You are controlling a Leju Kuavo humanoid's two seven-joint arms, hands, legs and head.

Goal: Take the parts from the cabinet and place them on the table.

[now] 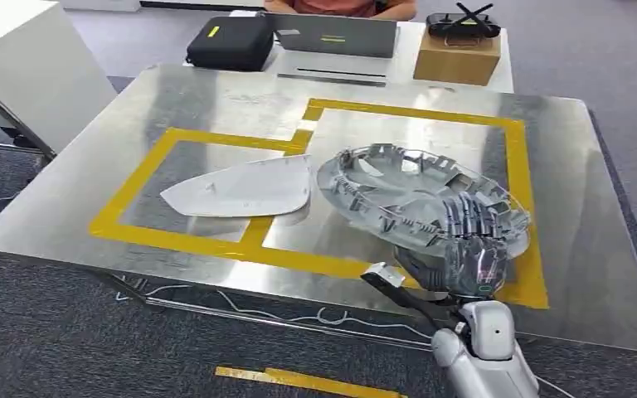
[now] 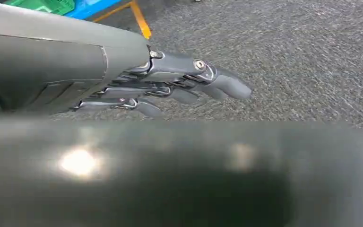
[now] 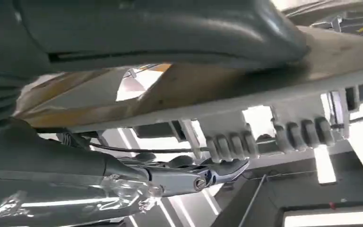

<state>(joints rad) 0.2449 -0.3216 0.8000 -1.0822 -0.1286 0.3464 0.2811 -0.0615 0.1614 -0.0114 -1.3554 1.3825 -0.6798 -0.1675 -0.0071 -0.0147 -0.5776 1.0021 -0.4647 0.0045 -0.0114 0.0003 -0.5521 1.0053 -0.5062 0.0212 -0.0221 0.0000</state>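
**Wheel cover tilted over its taped bay, right robot hand at the near rim**

Wheel cover point(image 1: 419, 199) is gripped at its near, lower-right rim by the right robot hand point(image 1: 470, 249), fingers wrapped over the ribbed inner side while the thumb runs along the other face in the right wrist view. From that robot hand the disc stretches up and to the left, away from the robot, its far edge down near the table point(image 1: 216, 99) and the held edge raised, so it sits tilted, not flat. It hangs over the right-hand yellow taped square point(image 1: 514, 166). Just beside it on the left, apart from it, the white mirror shell point(image 1: 245, 189) lies in the other taped bay. Lowering the held edge looks like the remaining move. The left robot hand point(image 2: 179, 85) hangs over carpet, fingers loosely apart, holding nothing.
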